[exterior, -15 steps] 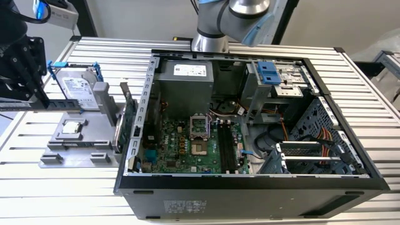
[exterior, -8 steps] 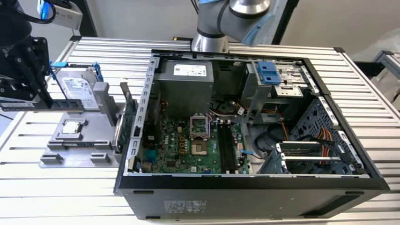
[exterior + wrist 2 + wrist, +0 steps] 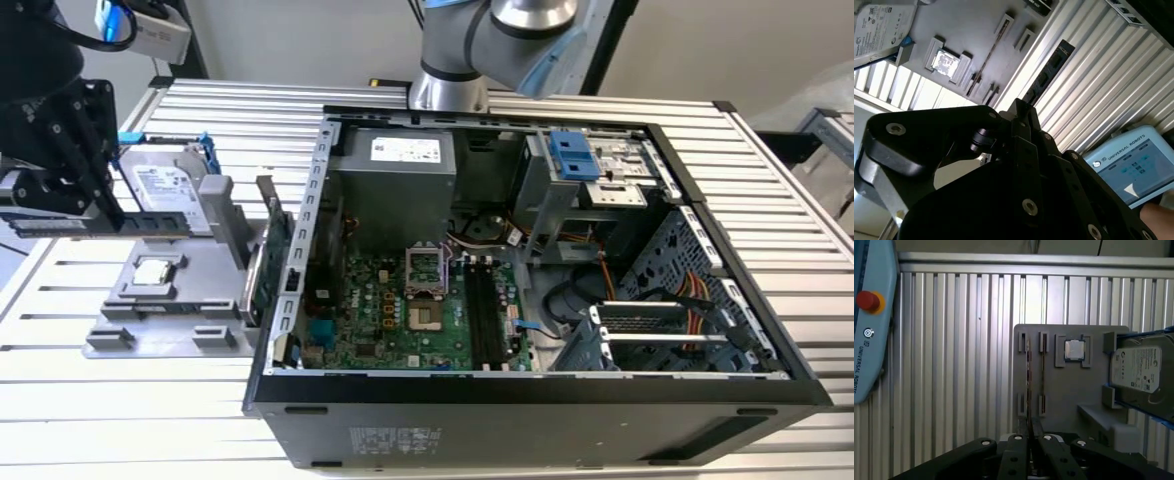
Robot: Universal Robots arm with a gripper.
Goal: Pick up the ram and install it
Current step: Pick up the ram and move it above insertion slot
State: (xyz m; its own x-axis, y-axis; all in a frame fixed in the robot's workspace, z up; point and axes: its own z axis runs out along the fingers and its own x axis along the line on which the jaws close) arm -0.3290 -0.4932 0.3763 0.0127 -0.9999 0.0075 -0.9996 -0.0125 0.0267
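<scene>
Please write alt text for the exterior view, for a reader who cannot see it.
A black gripper holds the ram at the exterior view's left, near a grey tray, beside an open computer case on a ribbed metal table.

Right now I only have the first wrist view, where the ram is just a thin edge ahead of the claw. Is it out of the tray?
Observer: Yes. In the exterior view the claw holds the ram level, above the grey tray.
Operator: Is the way in open?
Observer: The computer case lies on its side, open; the motherboard's long black slots face up.
Operator: Anyone nearby?
Observer: In the second wrist view, what looks like a hand sits at the edge of the pendant.
</scene>
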